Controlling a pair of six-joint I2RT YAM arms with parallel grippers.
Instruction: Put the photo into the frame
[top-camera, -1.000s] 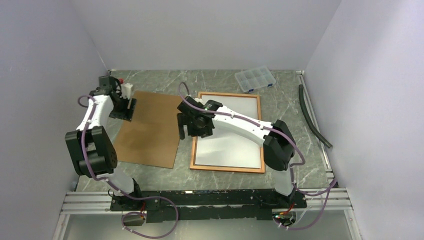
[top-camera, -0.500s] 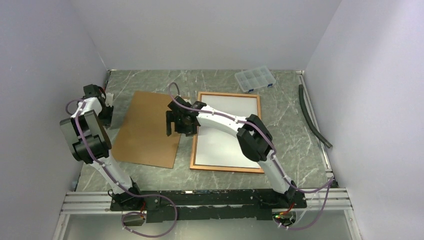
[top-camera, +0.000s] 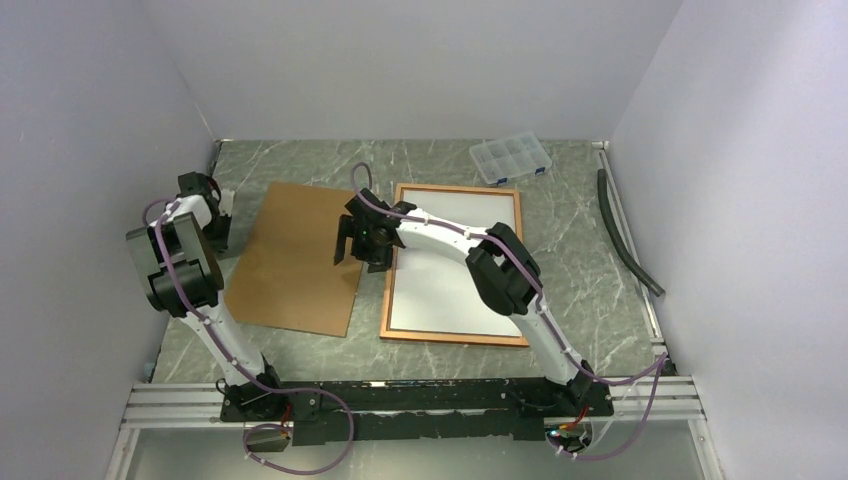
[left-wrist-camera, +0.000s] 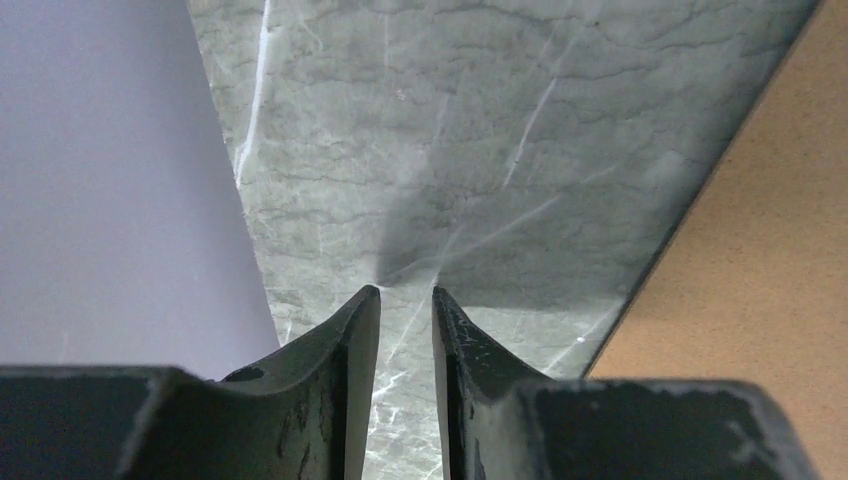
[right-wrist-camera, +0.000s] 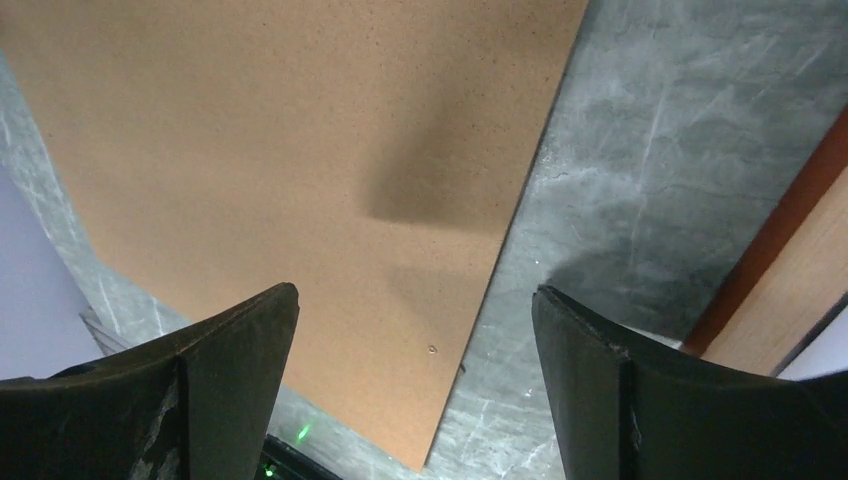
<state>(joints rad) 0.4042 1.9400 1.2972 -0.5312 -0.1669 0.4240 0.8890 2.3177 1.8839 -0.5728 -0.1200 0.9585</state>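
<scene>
The frame (top-camera: 460, 187), with a thin reddish-brown border, lies flat right of the table's centre. A white sheet (top-camera: 430, 290) fills it, which looks like the photo lying white back up; no printed side shows. My right gripper (top-camera: 355, 255) is open and empty. It hovers over the gap between the brown backing board (top-camera: 295, 260) and the frame's left border. In the right wrist view the gripper (right-wrist-camera: 415, 292) spans the board's edge (right-wrist-camera: 300, 150), with the frame border (right-wrist-camera: 790, 220) at the right. My left gripper (top-camera: 216, 238) is at the far left, shut with a narrow gap and empty (left-wrist-camera: 406, 292).
The brown board also shows in the left wrist view (left-wrist-camera: 760, 250), to the right of the fingers. A small clear compartment box (top-camera: 511, 158) sits at the back right. A dark hose (top-camera: 625, 235) lies along the right side. The left wall is close to the left gripper.
My right gripper moved left from the frame's left edge to the board's right edge. My left gripper came down and moved a little further left, by the wall.
</scene>
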